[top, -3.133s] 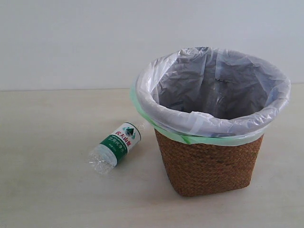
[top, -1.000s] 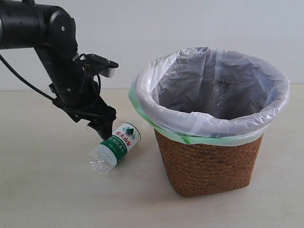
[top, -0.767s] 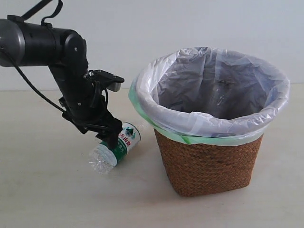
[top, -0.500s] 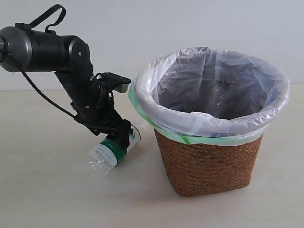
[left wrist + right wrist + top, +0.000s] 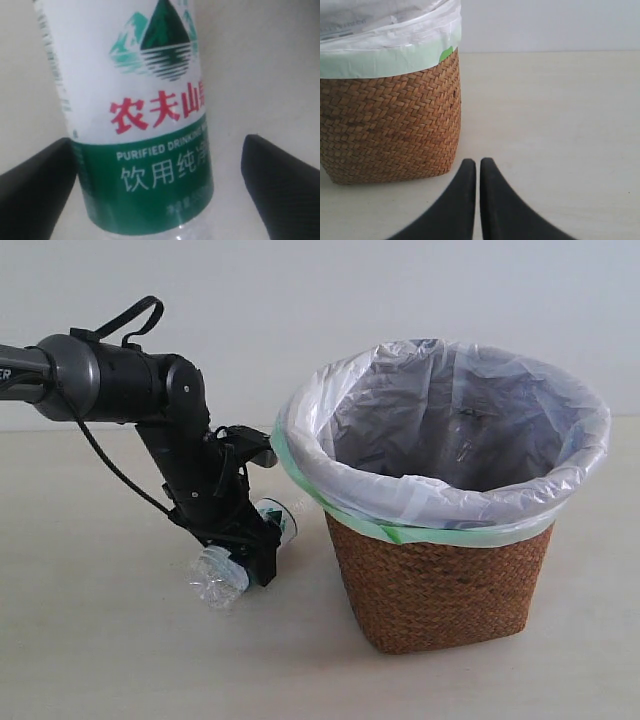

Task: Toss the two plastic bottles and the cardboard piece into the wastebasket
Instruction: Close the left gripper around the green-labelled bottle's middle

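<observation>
Pale worktop [image 5: 100,660], bare wood tone, carries everything. Wastebasket [image 5: 440,590]: brown wicker, upright, widening to the rim, standing near the left claw [image 5: 156,140] but apart from it, on the side the bottle's upper end points toward. White translucent liner bag [image 5: 450,410] folded over the rim, green edge showing below the fold. Left arm [image 5: 130,390], black, reaches down at a slant to the worktop. Plastic bottle [image 5: 218,580] with green-and-white label lies on its side on the worktop, directly under the left claw and between its fingers [image 5: 35,185]; clear ribbed base sticks out past the claw on the side away from the basket. Left claw open, straddling the label: one finger at the bottle's edge, the other with a visible gap of worktop before it. Right claw [image 5: 478,162] well above the worktop, tips pressed nearly together with nothing between them; basket wall stands ahead of it, well clear of the tips.
</observation>
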### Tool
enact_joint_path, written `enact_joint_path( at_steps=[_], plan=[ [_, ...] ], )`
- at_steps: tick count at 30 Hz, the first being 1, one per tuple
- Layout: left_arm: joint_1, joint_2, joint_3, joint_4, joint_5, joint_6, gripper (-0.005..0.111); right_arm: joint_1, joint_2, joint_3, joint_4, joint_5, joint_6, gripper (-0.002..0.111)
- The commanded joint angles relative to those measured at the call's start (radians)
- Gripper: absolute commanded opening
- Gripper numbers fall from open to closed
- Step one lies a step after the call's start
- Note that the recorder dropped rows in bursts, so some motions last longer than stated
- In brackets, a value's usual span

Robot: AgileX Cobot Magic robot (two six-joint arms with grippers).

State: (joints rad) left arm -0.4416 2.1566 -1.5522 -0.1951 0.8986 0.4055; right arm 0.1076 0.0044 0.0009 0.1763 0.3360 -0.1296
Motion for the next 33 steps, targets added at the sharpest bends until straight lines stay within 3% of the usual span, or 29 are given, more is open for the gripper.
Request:
enact_joint_path(
  at_steps=[1, 19, 22, 25, 33],
  plan=[
    [0.0, -0.003, 0.003, -0.003, -0.029, 0.006, 0.082, -0.005, -0.004, -0.001, -0.005, -0.006, -0.004, 0.0],
    [0.0, 0.04, 0.003, 0.001, -0.043, 0.006, 0.082, -0.005, -0.004, -0.001, -0.005, -0.006, -0.004, 0.0],
    [0.0, 0.036, 0.001, 0.001, -0.043, 0.006, 0.078, -0.005, -0.004, -0.001, -0.005, -0.006, -0.004, 0.0],
    [0.0, 0.036, -0.001, 0.005, -0.047, 0.006, 0.064, -0.005, -0.004, -0.001, -0.005, -0.006, -0.004, 0.0],
    [0.0, 0.036, -0.001, 0.042, -0.084, 0.006, 0.009, -0.005, -0.004, -0.001, -0.005, -0.006, -0.004, 0.0]
  ],
)
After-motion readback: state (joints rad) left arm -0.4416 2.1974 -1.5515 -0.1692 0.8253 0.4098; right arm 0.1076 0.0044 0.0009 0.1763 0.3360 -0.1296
